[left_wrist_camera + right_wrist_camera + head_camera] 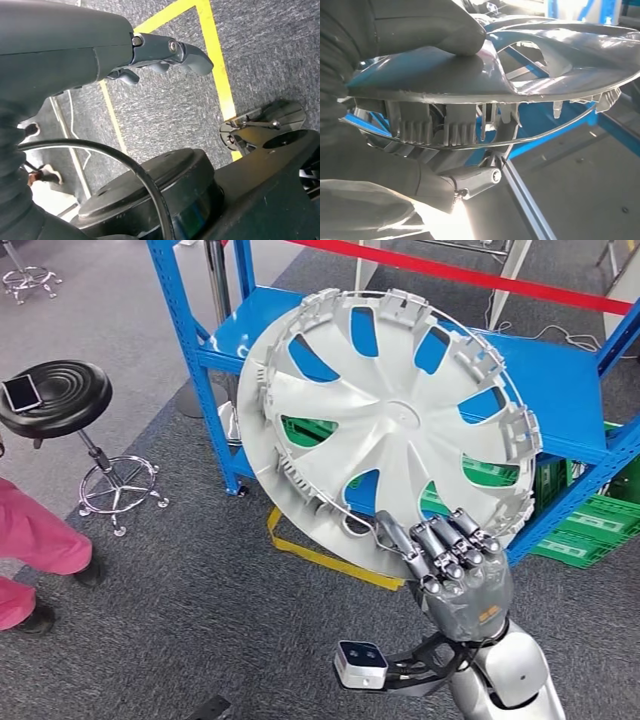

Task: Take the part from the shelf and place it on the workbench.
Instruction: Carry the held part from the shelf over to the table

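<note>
Bare grey carpet (226,620) spans the lower left of the head view; a round black stool (56,395) and blue metal shelf (558,380) crowd the upper half.

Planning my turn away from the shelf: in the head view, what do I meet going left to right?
Pink-clad person's leg → black stool with phone → shelf's blue post → silver wheel cover, gripped by the right hand.

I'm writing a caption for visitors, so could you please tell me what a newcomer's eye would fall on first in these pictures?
The large silver wheel cover fills the middle of the head view, held up by its lower rim in the right hand, inner side with clips facing the camera. Behind it stands the blue shelf with green crates beneath. At the left, a black stool carries a phone.
</note>
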Motion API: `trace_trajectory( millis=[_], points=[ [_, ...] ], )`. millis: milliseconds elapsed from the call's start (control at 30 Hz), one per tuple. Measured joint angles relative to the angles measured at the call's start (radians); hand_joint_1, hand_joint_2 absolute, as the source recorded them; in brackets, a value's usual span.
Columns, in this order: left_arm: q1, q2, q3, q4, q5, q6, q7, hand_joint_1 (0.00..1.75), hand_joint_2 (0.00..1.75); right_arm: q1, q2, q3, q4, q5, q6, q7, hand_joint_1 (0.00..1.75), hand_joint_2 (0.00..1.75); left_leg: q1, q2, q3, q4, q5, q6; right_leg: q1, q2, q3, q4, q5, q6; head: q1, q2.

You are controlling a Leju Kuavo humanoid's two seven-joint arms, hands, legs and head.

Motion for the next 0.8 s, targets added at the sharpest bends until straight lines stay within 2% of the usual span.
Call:
trace_trajectory(
  millis=[33, 67, 133, 167, 200, 233, 267, 300, 333, 367, 400, 433, 533, 700, 733, 800],
  points=[
    [-0.001, 0.000, 0.000, 0.000, -0.001, -0.001, 0.000, 0.00, 1.75, -0.003, -0.001, 0.003, 0.002, 0.000, 0.000, 0.005, 1.75, 1.75, 0.000, 0.002, -0.011, 0.000, 0.010, 0.013, -0.002, 0.002, -0.009, 0.016, -0.026, 0.004, 0.001, 0.000],
    [-0.003, -0.001, 0.000, 0.000, -0.001, -0.002, 0.000, 0.00, 1.75, -0.006, -0.004, 0.005, 0.004, 0.000, 0.000, 0.009, 1.75, 1.75, -0.001, 0.004, -0.024, -0.001, 0.022, 0.025, -0.003, 0.004, -0.020, 0.049, -0.070, 0.007, 0.003, 0.000],
    [-0.005, -0.001, 0.000, 0.000, -0.002, -0.002, -0.001, 0.00, 1.75, -0.011, -0.008, 0.010, 0.007, 0.000, 0.000, 0.014, 1.75, 1.75, -0.006, 0.007, -0.054, 0.000, 0.046, 0.037, -0.003, 0.008, -0.041, 0.166, -0.172, 0.010, 0.006, 0.000],
    [-0.006, -0.001, 0.000, 0.000, -0.002, -0.002, -0.001, 0.00, 1.75, -0.013, -0.010, 0.012, 0.008, 0.000, 0.000, 0.015, 1.75, 1.75, -0.010, 0.007, -0.070, 0.000, 0.059, 0.040, -0.003, 0.010, -0.046, 0.225, -0.200, 0.009, 0.007, 0.000],
    [-0.008, -0.001, 0.000, 0.000, -0.002, -0.002, -0.001, 0.00, 1.75, -0.013, -0.012, 0.015, 0.010, 0.000, 0.000, 0.015, 1.75, 1.75, -0.013, 0.007, -0.088, 0.001, 0.072, 0.041, -0.003, 0.011, -0.041, 0.264, -0.203, 0.008, 0.007, 0.000],
    [-0.009, -0.001, 0.000, 0.000, -0.002, -0.002, -0.002, 0.00, 1.75, -0.014, -0.014, 0.017, 0.012, 0.000, 0.000, 0.015, 1.75, 1.75, -0.017, 0.007, -0.104, 0.001, 0.084, 0.041, -0.002, 0.012, -0.023, 0.272, -0.182, 0.004, 0.007, 0.000],
    [-0.011, -0.001, 0.000, 0.000, -0.002, -0.002, -0.002, 0.00, 1.75, -0.015, -0.015, 0.019, 0.014, 0.000, 0.000, 0.016, 1.75, 1.75, -0.020, 0.007, -0.120, 0.001, 0.097, 0.041, 0.000, 0.014, 0.011, 0.249, -0.151, -0.003, 0.007, 0.000],
    [-0.013, -0.001, 0.000, -0.001, -0.002, -0.002, -0.002, 0.00, 1.75, -0.016, -0.016, 0.020, 0.015, 0.000, 0.000, 0.018, 1.75, 1.75, -0.022, 0.006, -0.133, 0.002, 0.109, 0.040, 0.004, 0.015, 0.060, 0.196, -0.126, -0.011, 0.007, 0.000],
    [-0.015, -0.002, 0.000, -0.002, -0.002, -0.002, -0.002, 0.00, 1.75, -0.019, -0.016, 0.022, 0.016, 0.000, 0.000, 0.023, 1.75, 1.75, -0.024, 0.005, -0.143, 0.002, 0.120, 0.038, 0.009, 0.017, 0.119, 0.121, -0.123, -0.021, 0.007, 0.000],
    [-0.016, -0.003, 0.000, -0.003, -0.002, -0.002, -0.002, 0.00, 1.75, -0.023, -0.017, 0.025, 0.016, 0.000, 0.000, 0.029, 1.75, 1.75, -0.025, 0.005, -0.150, 0.001, 0.132, 0.035, 0.013, 0.018, 0.174, 0.043, -0.134, -0.027, 0.006, 0.000],
    [-0.018, -0.004, 0.000, -0.004, -0.003, -0.002, -0.002, 0.00, 1.75, -0.028, -0.017, 0.028, 0.017, 0.000, 0.000, 0.037, 1.75, 1.75, -0.023, 0.005, -0.154, -0.002, 0.144, 0.030, 0.018, 0.020, 0.209, -0.015, -0.149, -0.031, 0.006, 0.000],
    [-0.018, -0.004, 0.000, -0.005, -0.004, -0.002, -0.002, 0.00, 1.75, -0.032, -0.019, 0.030, 0.018, 0.000, 0.000, 0.044, 1.75, 1.75, -0.021, 0.005, -0.156, -0.010, 0.159, 0.024, 0.022, 0.021, 0.227, -0.050, -0.159, -0.032, 0.006, 0.000],
    [-0.018, -0.001, 0.000, -0.004, -0.005, -0.002, -0.002, 0.00, 1.75, -0.036, -0.024, 0.034, 0.021, 0.000, 0.000, 0.051, 1.75, 1.75, -0.018, 0.003, -0.160, -0.036, 0.193, 0.008, 0.021, 0.017, 0.208, -0.077, -0.129, -0.037, 0.008, 0.000],
    [-0.017, 0.001, 0.000, -0.004, -0.005, -0.002, -0.002, 0.00, 1.75, -0.037, -0.025, 0.035, 0.021, 0.000, 0.000, 0.051, 1.75, 1.75, -0.017, 0.002, -0.166, -0.037, 0.187, 0.005, 0.014, 0.012, 0.207, -0.086, -0.114, -0.041, 0.008, 0.000],
    [-0.018, 0.001, 0.000, -0.004, -0.005, -0.002, -0.002, 0.00, 1.75, -0.038, -0.025, 0.036, 0.022, 0.000, 0.000, 0.051, 1.75, 1.75, -0.017, 0.003, -0.169, -0.023, 0.158, 0.003, 0.015, 0.010, 0.201, -0.086, -0.107, -0.046, 0.007, 0.000],
    [-0.019, 0.003, 0.000, -0.005, -0.007, -0.002, -0.003, 0.00, 1.75, -0.040, -0.028, 0.043, 0.026, 0.000, 0.000, 0.058, 1.75, 1.75, -0.017, 0.004, -0.171, 0.133, 0.045, -0.008, 0.017, 0.004, 0.151, -0.080, -0.066, -0.053, 0.004, 0.000]
  ],
)
